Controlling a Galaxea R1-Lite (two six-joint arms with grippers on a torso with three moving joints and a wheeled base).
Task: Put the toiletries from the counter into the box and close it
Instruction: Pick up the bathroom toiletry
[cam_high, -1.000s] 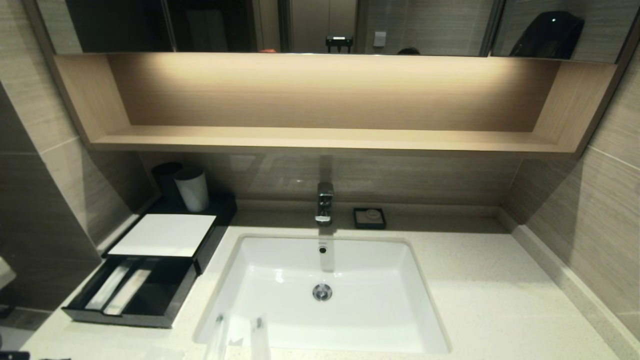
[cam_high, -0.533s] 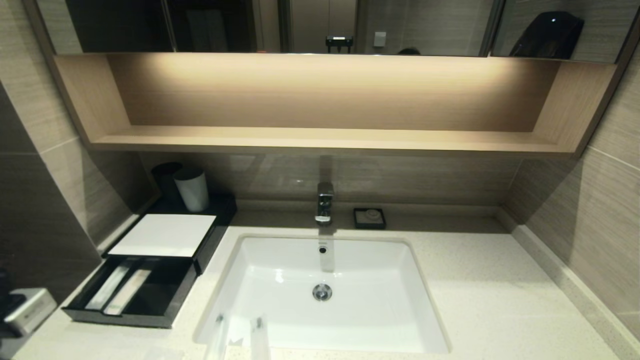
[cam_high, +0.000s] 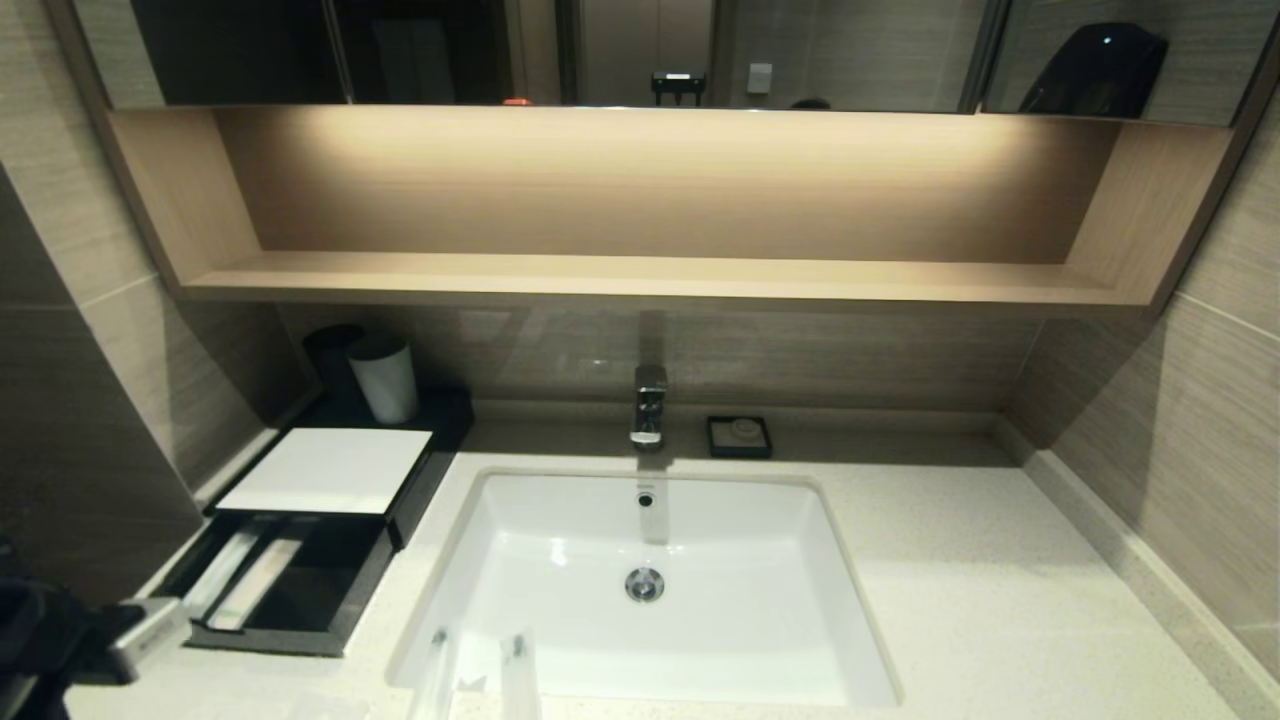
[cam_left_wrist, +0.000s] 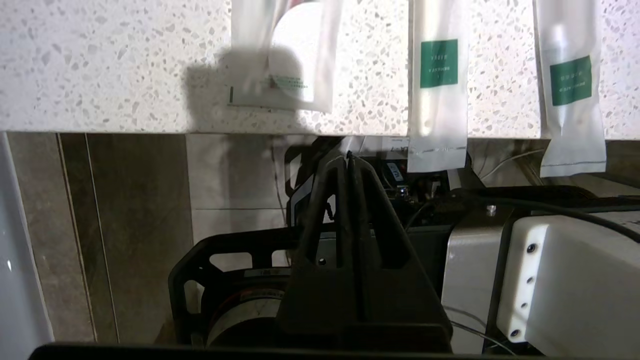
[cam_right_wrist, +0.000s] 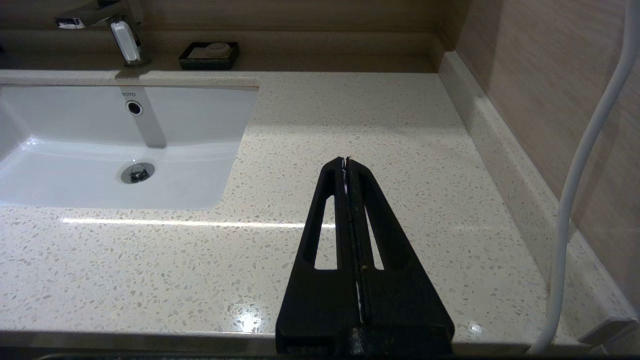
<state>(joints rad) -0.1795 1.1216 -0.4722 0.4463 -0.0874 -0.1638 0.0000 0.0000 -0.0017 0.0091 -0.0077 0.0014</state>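
Down at the counter's (cam_left_wrist: 100, 65) front edge, the left gripper (cam_left_wrist: 348, 157) hangs with jaws pressed together, empty, just short of three wrapped packets: a square one (cam_left_wrist: 285, 60) and two long ones (cam_left_wrist: 437, 85) (cam_left_wrist: 570, 90) overhanging the edge. Over by the cups (cam_high: 382, 378), the box (cam_high: 325, 470) has its drawer (cam_high: 280, 590) pulled out, two long packets (cam_high: 240, 580) inside. Right gripper (cam_right_wrist: 346, 161), jaws together and empty, hovers over bare counter beside the basin (cam_right_wrist: 100, 150).

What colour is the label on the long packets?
Green, on each long packet; it shows best in the left wrist view.
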